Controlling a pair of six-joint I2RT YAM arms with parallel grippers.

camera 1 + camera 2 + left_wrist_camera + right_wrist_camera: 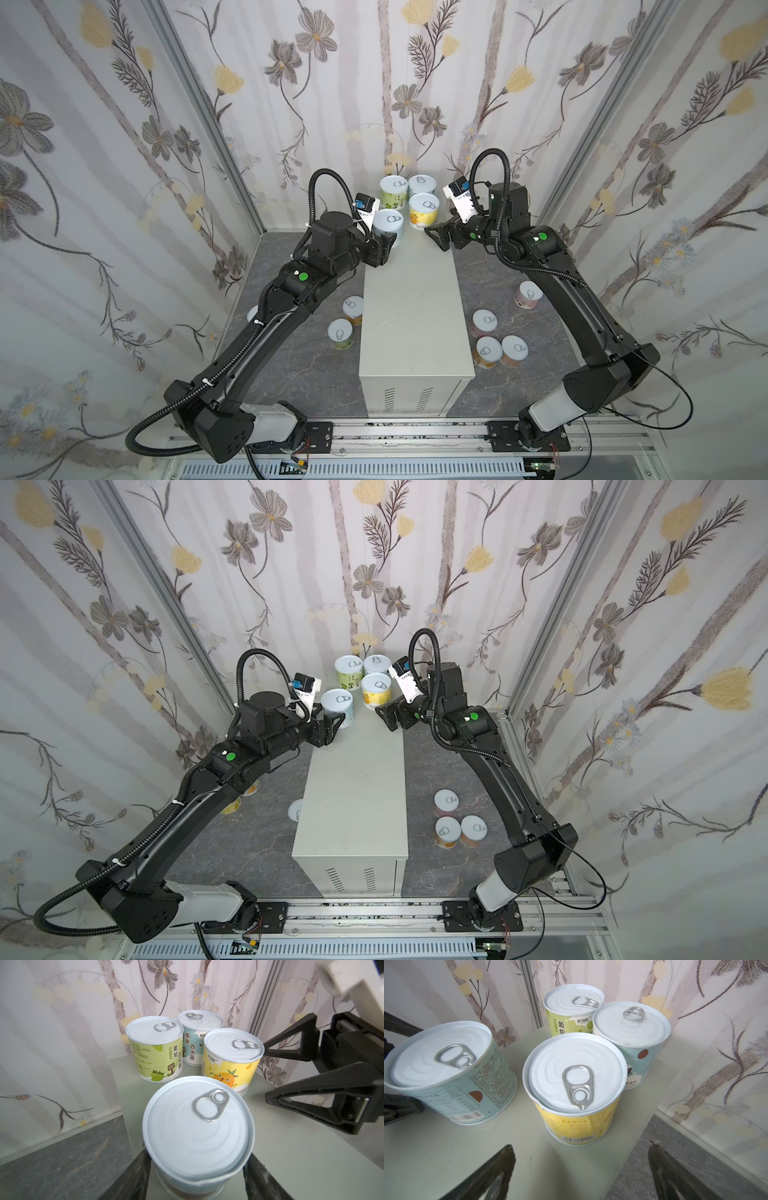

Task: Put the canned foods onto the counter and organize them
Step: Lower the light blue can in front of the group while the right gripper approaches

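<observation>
Four canned foods stand at the far end of the counter (411, 311): a green one (392, 191), a pale blue one (420, 185), a yellow pineapple one (424, 210) and a second pale blue can (388, 224). My left gripper (386, 241) is shut on that second blue can (197, 1126), which rests upright on the counter; a finger (133, 1178) lies against each side. My right gripper (437, 237) hangs open over the counter's right edge, just short of the yellow can (575, 1088), with nothing between its fingers.
More cans stand on the dark marbled floor: two (353, 309) (340, 334) left of the counter, a third (252, 312) half hidden under my left arm, and several on the right (484, 322) (528, 293). Wallpapered walls close in on three sides.
</observation>
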